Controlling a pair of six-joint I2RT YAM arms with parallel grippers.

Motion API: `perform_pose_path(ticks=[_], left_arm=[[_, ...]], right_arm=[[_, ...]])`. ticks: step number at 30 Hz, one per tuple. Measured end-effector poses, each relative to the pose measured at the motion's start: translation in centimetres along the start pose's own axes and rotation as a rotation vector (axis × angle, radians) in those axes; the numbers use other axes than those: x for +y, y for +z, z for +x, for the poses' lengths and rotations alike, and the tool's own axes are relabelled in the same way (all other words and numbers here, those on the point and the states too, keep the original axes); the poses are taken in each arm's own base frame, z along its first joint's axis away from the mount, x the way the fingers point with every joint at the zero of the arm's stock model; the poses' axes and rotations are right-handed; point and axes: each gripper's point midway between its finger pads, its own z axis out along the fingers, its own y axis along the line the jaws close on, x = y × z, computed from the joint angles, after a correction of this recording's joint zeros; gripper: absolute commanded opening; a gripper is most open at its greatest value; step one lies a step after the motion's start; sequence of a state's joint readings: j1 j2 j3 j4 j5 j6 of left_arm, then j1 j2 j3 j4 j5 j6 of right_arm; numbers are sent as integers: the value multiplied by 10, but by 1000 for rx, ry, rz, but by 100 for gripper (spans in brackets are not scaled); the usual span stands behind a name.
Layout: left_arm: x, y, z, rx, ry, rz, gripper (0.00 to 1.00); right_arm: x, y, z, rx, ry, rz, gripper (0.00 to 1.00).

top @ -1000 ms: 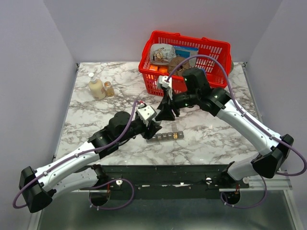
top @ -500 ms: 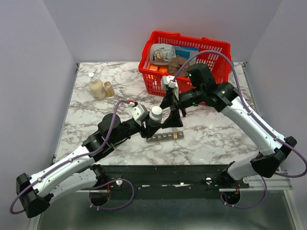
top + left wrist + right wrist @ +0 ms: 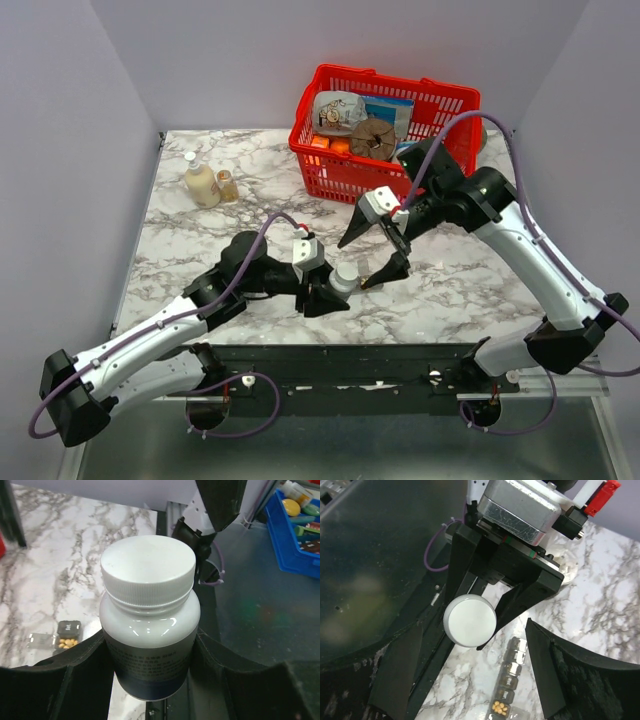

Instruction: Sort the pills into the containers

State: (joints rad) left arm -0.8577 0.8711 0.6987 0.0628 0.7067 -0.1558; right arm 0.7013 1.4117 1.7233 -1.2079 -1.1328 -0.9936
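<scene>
1. Left gripper (image 3: 150, 680): closed on the pill bottle (image 3: 147, 595). Its two black fingers clamp the lower body from either side, over the dark label.
2. Pill bottle: white plastic with a white ribbed cap (image 3: 469, 620), and the cap is on. The bottle is held off the bench (image 3: 200, 240), close to the middle of the near edge, with the cap pointing toward the right arm.
3. Right gripper (image 3: 352, 266): jaws wide, holding nothing. In the right wrist view the cap sits between the two fingers with a gap on each side. I cannot tell whether either finger touches it.
4. Pill containers (image 3: 512, 672): a dark strip of small square compartments in a row, lying flat on the marble near the middle of the near edge. It is under the bottle and the two grippers. In the top view it is almost wholly hidden by them.
5. Pills (image 3: 500, 707): small and yellow, lying in one compartment toward one end of the strip. In the left wrist view that compartment's clear lid appears flipped open. The neighbouring compartments look closed.
6. Red basket (image 3: 330, 172): at the far edge, right of middle, with mixed items inside. It is well apart from the strip.
7. Two small bottles (image 3: 210, 185): standing upright side by side near the far left corner.
</scene>
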Motion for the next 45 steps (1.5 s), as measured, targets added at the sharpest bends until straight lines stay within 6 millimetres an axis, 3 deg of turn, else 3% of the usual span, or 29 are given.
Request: perform_pose_path(ticks=[3,9,21,26,30,33,36,37,40,45], left_arm=[[-3,4,5,25,-20,41,0],[-6,5,5,32,-26,66,0],[2,1,2,29,-31,8,0],[31,-13,-6,-41,20,-228,0],[71,-20,4,-43,31,-463,0],[95,-20,15,-9,27,-585,0],[108,-19,20,-1,26,-642,0],[109,-19,19,-2,27,-646,0],[110,-19,3,-62,49,-644,0],[100,-26,-20,-132,68,-570,0]], right_arm=[[2,8,9,3,35,-43,86],[9,16,12,6,51,-75,57],[1,19,15,7,133,-42,41],[-25,22,17,19,226,73,31],[-60,21,41,71,374,270,30],[-76,19,59,92,481,382,34],[-86,16,66,93,543,435,59],[-88,15,66,88,552,441,74],[-84,14,62,72,583,419,97],[-87,-10,40,22,535,400,100]])
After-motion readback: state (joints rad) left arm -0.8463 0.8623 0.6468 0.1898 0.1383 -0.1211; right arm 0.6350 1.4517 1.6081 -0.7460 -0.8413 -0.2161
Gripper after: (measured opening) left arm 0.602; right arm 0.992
